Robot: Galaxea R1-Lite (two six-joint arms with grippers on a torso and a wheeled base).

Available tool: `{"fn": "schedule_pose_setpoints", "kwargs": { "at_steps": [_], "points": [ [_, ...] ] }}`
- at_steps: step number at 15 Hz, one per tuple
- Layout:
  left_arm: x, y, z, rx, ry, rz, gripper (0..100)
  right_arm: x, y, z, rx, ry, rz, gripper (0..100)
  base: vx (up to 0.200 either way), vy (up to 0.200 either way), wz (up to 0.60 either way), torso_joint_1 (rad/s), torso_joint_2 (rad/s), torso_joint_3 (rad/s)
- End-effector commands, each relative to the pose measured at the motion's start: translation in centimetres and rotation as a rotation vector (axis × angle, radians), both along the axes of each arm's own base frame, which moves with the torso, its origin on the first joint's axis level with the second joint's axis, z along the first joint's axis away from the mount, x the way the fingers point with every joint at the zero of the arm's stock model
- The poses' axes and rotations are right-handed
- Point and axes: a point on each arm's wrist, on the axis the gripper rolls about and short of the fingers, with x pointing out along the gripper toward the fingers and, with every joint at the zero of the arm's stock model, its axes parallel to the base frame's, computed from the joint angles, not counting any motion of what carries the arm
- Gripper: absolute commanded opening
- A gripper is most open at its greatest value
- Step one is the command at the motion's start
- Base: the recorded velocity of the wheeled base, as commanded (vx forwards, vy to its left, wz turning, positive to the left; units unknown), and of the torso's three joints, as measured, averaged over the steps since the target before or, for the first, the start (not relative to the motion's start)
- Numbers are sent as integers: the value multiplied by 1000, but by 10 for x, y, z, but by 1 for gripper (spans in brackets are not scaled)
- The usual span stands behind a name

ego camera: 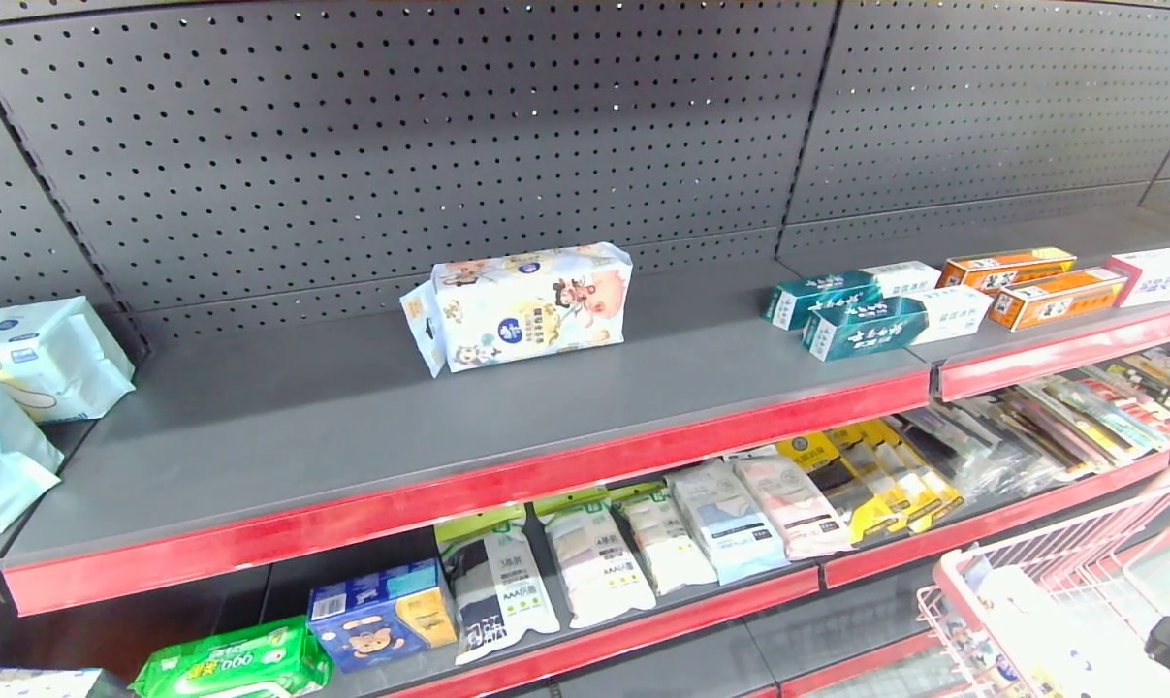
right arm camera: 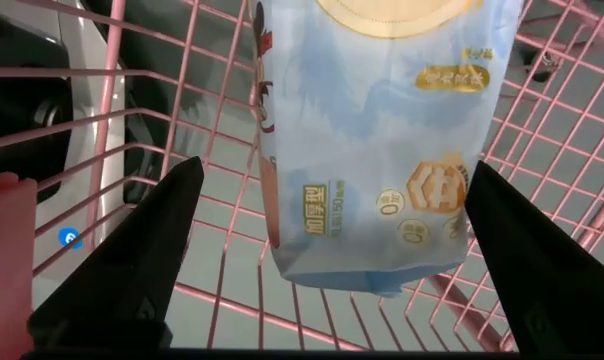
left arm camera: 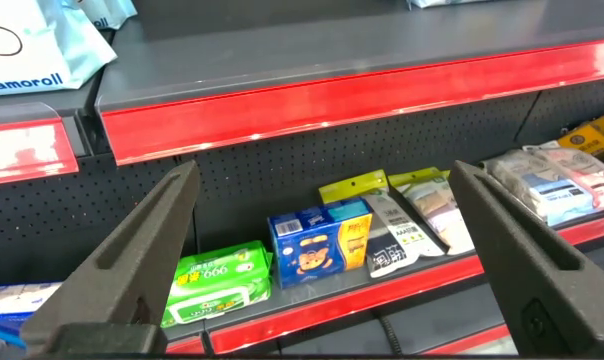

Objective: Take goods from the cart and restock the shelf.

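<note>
Right hand (right arm camera: 334, 170): open, its two dark fingers (right arm camera: 132, 270) spread wide on either side of a pale blue tissue pack (right arm camera: 382, 180), with a gap showing only between the left finger and the pack. The pack lies inside the pink wire cart (right arm camera: 106, 100), on its mesh floor. Nothing is gripped.

Left hand (left arm camera: 324, 170): also open and empty, held low in front of the lower shelf (left arm camera: 422, 283). A green wet wipes pack (left arm camera: 222, 285) and a blue box (left arm camera: 320, 240) sit there, just beside each other.

In the head view, the cart occupies the lower right corner of the frame. A long grey shelf (ego camera: 303, 417) with a red front edge crosses the middle of the frame. One cartoon-printed tissue pack (ego camera: 531, 305) stands alone near the centre, close to the pegboard back wall. Toothpaste boxes (ego camera: 875, 305) lie at the upper right. Pale soft packs (ego camera: 42, 354) are stacked at the left edge.

Progress, as a judgement: restocking looks barely begun. One pack is on the shelf, with bare board on both sides of it. The pack in the cart has yet to be gripped, lifted out, carried over and set down, probably beside the one already standing.
</note>
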Motion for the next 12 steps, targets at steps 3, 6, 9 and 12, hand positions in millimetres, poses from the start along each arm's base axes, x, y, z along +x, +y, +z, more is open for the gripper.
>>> {"fn": "schedule_pose_setpoints", "kwargs": {
  "at_steps": [3, 6, 9, 12],
  "points": [
    [0, 0, 0, 0, 1, 0, 100, -2, 2, -8, -4, -3, 2, 100, 0, 0, 0, 0, 0, 0],
    [0, 0, 0, 0, 1, 0, 100, -3, 4, -13, -30, -16, 2, 100, 0, 0, 0, 0, 0, 0],
    [0, 0, 0, 0, 1, 0, 100, -3, 5, -14, -34, -18, 2, 100, 0, 0, 0, 0, 0, 0],
    [0, 0, 0, 0, 0, 0, 100, -4, 6, -16, -53, -27, 1, 100, 0, 0, 0, 0, 0, 0]
  ]
}}
